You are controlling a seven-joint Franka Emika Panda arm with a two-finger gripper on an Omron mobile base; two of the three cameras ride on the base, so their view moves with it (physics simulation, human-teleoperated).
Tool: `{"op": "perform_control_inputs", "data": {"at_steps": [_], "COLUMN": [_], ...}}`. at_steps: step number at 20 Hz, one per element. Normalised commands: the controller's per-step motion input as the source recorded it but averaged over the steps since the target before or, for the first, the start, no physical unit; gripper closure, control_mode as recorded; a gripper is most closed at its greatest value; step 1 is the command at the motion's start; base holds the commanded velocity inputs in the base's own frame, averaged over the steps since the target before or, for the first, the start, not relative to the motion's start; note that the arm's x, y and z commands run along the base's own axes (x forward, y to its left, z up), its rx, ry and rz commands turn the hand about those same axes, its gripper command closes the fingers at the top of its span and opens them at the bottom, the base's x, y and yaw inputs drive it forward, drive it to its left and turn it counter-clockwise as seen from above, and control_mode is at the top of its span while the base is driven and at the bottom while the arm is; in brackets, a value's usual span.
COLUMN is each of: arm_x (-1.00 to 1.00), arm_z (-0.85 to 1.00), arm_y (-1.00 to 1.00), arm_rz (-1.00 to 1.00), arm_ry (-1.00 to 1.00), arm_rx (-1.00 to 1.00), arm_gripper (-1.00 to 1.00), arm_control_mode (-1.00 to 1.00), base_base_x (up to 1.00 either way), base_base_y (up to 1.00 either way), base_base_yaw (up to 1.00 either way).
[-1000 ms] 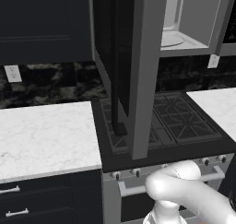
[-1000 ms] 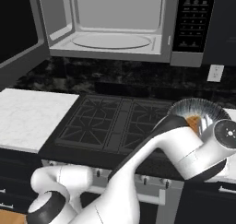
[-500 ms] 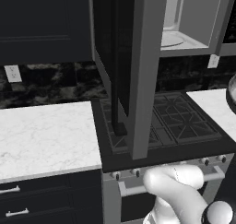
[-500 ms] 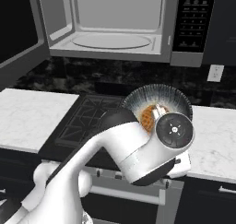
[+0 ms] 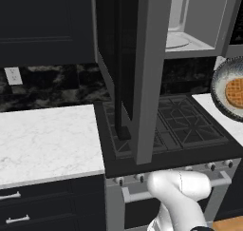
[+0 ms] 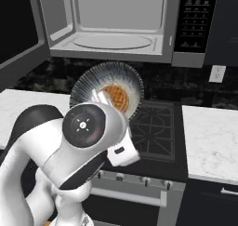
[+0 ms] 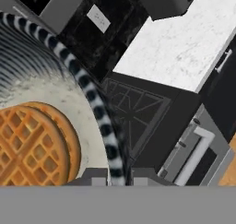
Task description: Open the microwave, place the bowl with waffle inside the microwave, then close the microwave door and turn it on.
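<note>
Item: round dark grey bowl (image 6: 108,91) holding golden grid-patterned waffle (image 7: 34,142), rim pinched by nearly closed fingers (image 7: 114,178), aloft over black stove (image 6: 155,132).

Your left base view looks forward and down from behind the arm, past the open door (image 5: 142,68) edge-on to the stove (image 5: 166,125). Your right base view faces the microwave (image 6: 116,25) cavity squarely. Both share stove and bowl (image 6: 109,92). Your hand view sits tight against the bowl rim, rolled sideways.
</note>
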Motion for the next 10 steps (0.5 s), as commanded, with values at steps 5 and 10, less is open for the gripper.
{"op": "perform_control_inputs", "data": {"at_steps": [5,10], "arm_x": [0.00,0.26], "arm_z": [0.88,0.92], "arm_y": [0.99,0.93], "arm_rz": [0.11,0.10], "arm_ry": [-0.03,0.02], "arm_rx": [-0.13,-0.15], "arm_gripper": [1.00,1.00], "arm_control_mode": [-1.00,-1.00], "base_base_x": [0.00,0.00], "base_base_y": [0.00,0.00], "base_base_yaw": [0.00,0.00]}}
